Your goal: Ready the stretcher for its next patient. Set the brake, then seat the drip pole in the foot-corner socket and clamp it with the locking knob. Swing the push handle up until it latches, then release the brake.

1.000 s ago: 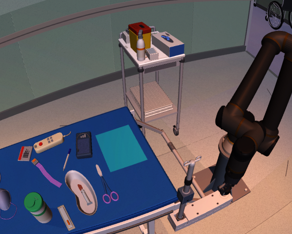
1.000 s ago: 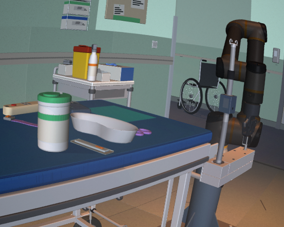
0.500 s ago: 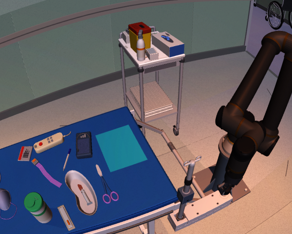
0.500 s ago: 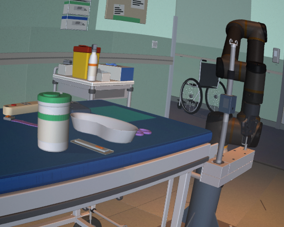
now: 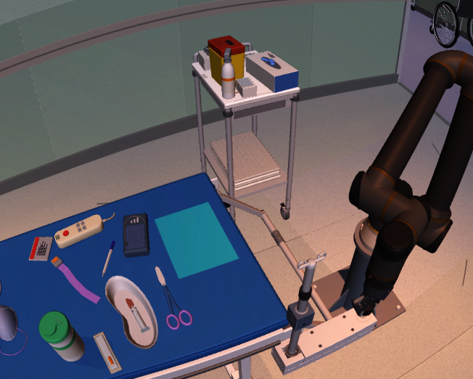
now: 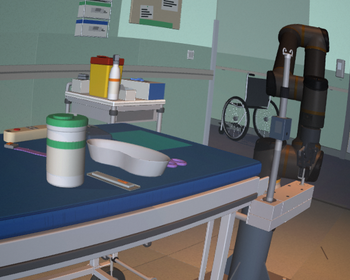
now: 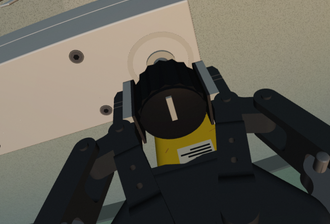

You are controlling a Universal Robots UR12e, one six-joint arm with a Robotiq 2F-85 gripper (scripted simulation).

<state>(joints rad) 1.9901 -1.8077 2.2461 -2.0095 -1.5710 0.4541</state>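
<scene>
The drip pole (image 5: pixel 306 295) (image 6: pixel 280 120) stands upright in the socket of the pale bracket (image 5: pixel 328 332) (image 6: pixel 280 205) at the stretcher's foot corner. At the bracket's far end sits the black ribbed locking knob (image 7: pixel 172 101), and my gripper (image 7: pixel 170 93) (image 5: pixel 363 306) (image 6: pixel 302 168) is closed around it from above. A white line marks the knob's top face. The push handle (image 5: pixel 277 240) hangs low beside the foot end, sloping toward the floor. The brake is hidden from me.
A kidney dish (image 5: pixel 133 312), scissors (image 5: pixel 171 302), a green-lidded canister (image 5: pixel 61 336) and other small items lie on the blue mattress (image 5: pixel 126 277). A supply trolley (image 5: pixel 245 118) stands behind the stretcher. A wheelchair (image 6: pixel 247 111) waits by the wall.
</scene>
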